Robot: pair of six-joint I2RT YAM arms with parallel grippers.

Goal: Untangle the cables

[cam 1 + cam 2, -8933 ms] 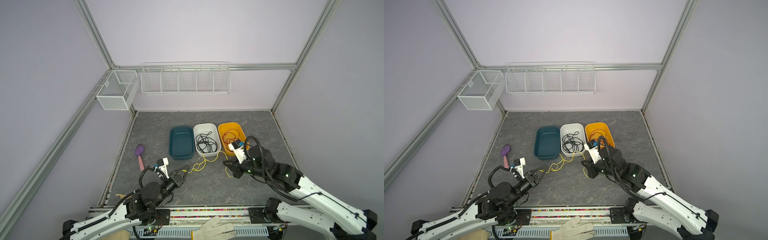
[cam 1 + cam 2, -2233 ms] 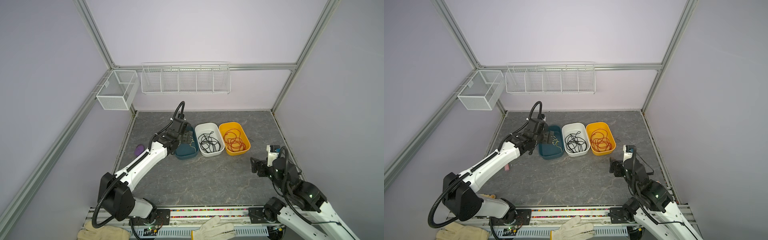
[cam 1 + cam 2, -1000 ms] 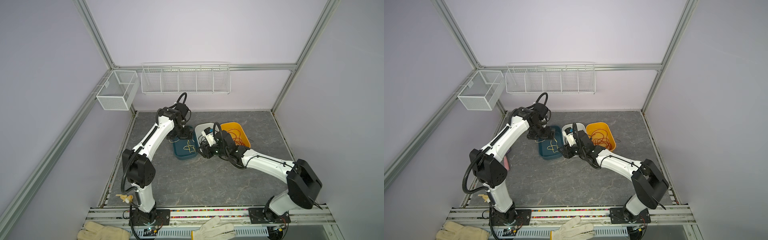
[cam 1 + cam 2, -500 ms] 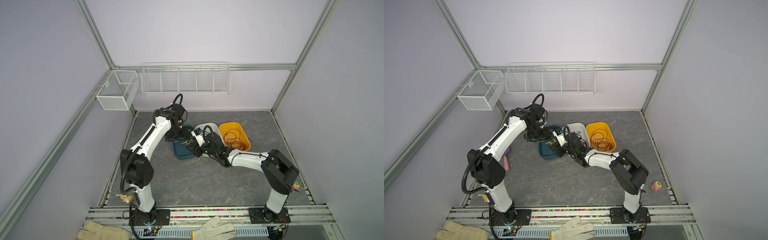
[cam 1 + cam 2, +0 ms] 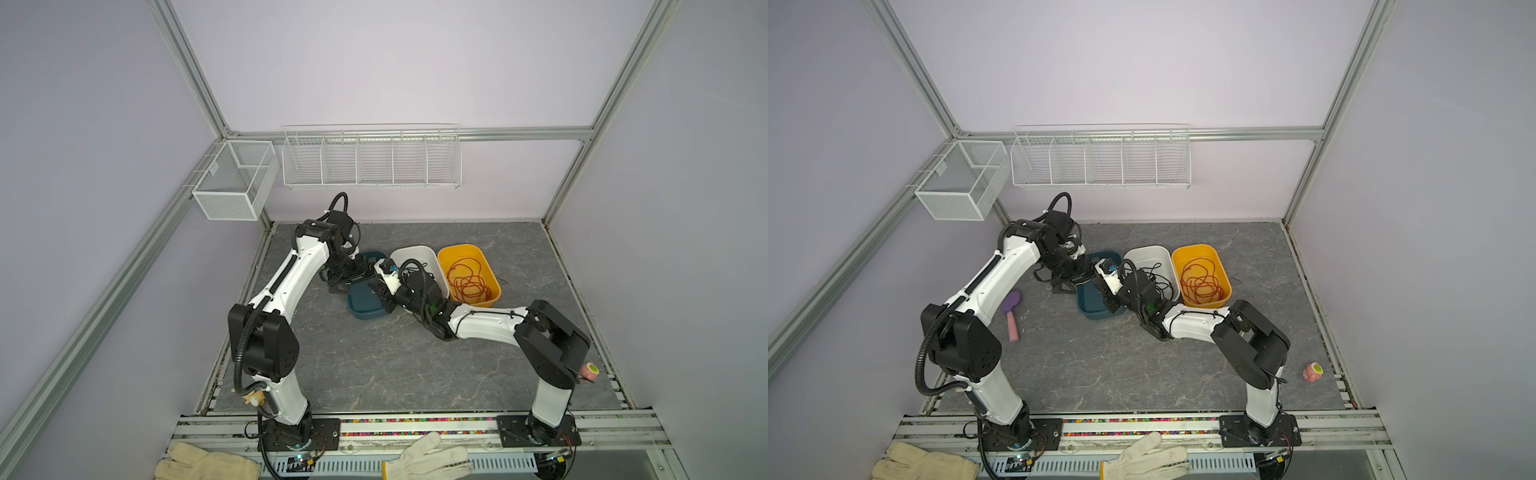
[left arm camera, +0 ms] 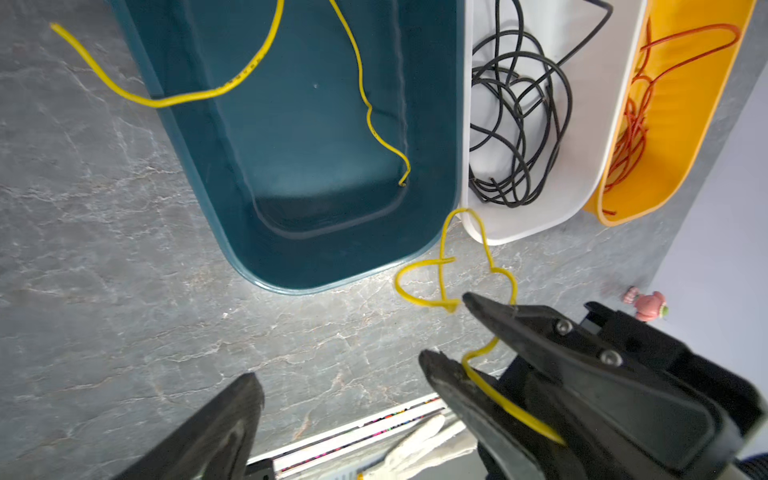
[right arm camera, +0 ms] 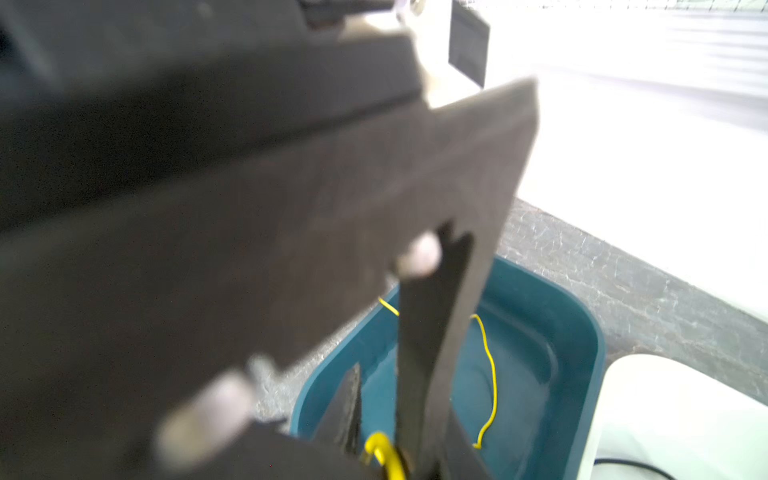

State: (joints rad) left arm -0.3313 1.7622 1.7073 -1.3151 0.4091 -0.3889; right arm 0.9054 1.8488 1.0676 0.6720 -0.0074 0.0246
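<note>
Since roughly two seconds ago, the right arm has swung from the table's 4 o'clock edge across to the bins. The right gripper [image 6: 444, 328] now sits at the 5 o'clock corner of the deep teal plastic bin [image 6: 199, 145]. Its black claw is narrowed around a thin yellow cable [image 6: 166, 102] with the tips apart; whether it truly pinches the wire I cannot tell. The left gripper [image 5: 343, 284] hangs over that bin's 10 o'clock side, claw spread wide and released, grasping nothing.

Small dark print runs along the yellow cable's sheath, too fine to read.

One yellow stretch lies inside the teal bin along its 12-to-6 long axis, its cut end down near the 5 o'clock inner corner. Another drapes over the 9 o'clock rim, its free end pointing toward 10 o'clock over the grey marbled tabletop [image 6: 104, 249]. A third loops in the air just at 6 o'clock of the seam between the teal bin and the white plastic bin [image 6: 540, 232], then rises into the right claw. Whether these are one wire I cannot tell.

A black cable [image 6: 505, 195] lies coiled in the white bin. A red cable [image 6: 633, 129] lies bunched in the yellow-orange bin [image 6: 681, 124] at its 3 o'clock.
</note>
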